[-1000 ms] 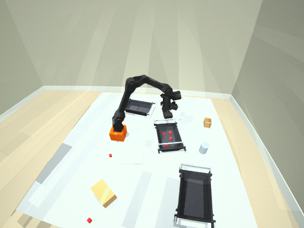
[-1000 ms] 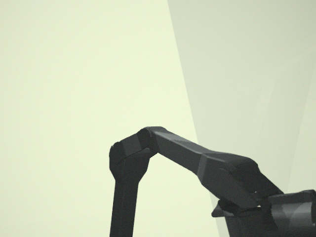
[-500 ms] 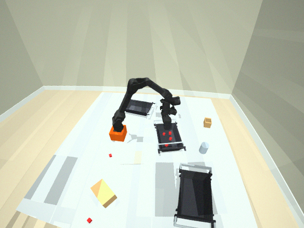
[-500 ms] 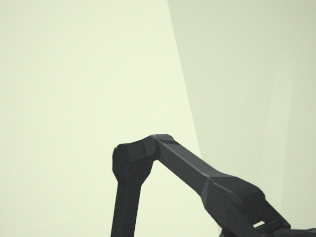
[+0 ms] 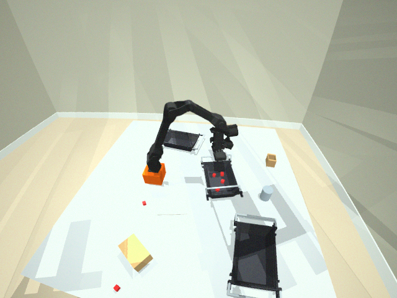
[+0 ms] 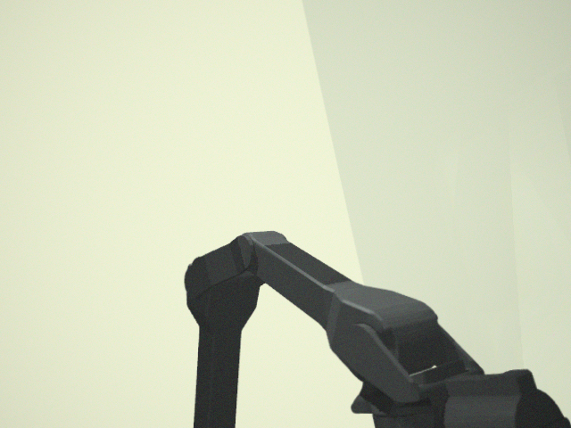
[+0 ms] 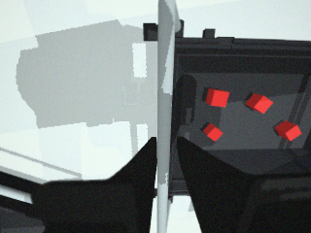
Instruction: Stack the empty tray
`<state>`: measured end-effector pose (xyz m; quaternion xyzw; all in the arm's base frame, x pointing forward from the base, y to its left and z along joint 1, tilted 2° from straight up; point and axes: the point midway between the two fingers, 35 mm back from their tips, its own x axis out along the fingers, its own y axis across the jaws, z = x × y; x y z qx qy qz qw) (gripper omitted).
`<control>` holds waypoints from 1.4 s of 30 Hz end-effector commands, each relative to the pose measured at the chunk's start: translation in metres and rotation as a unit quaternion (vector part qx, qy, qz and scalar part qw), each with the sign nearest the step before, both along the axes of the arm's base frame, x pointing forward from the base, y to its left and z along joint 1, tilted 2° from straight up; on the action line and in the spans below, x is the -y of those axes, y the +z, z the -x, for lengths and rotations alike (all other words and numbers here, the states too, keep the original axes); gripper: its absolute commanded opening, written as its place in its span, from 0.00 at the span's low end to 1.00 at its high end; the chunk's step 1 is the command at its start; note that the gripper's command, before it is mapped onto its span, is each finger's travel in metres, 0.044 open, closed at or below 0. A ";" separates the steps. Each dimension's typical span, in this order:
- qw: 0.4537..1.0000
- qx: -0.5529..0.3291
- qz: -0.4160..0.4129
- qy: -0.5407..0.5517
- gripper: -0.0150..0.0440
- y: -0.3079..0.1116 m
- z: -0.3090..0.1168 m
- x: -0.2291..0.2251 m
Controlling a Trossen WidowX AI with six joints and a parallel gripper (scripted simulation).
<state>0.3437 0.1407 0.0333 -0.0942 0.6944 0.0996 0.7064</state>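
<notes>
The loaded tray (image 5: 224, 194) (image 7: 243, 63) holds several red blocks (image 5: 222, 174) (image 7: 217, 97). Its near wire bar (image 5: 224, 187) lies across the tray's top, just inside the near end. Its far wire bar (image 5: 207, 157) (image 7: 165, 73) looks raised, over or close to the far end wall; its exact tilt I cannot tell. My gripper (image 5: 219, 163) (image 7: 166, 141) points down there, with slightly parted fingers either side of this bar and not clearly clamping it. The empty tray (image 5: 254, 269) lies at the front right, both bars out over its ends.
Another tray (image 5: 181, 139) lies at the back left. A blue-grey cylinder (image 5: 267, 193) and a small wooden box (image 5: 270, 161) stand to the right. An orange box (image 5: 154, 177) sits at the arm's base. A yellow block (image 5: 136, 251) lies at the front left. The exterior view shows only the arm and walls.
</notes>
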 end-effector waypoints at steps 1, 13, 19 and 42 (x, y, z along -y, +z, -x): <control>1.000 -0.003 0.007 -0.007 0.40 -0.005 -0.004 0.018; 1.000 -0.002 0.008 -0.007 0.40 -0.007 -0.011 0.038; 1.000 -0.002 0.008 -0.007 0.40 0.025 -0.011 0.035; 1.000 -0.003 0.010 -0.007 0.35 0.016 -0.011 0.036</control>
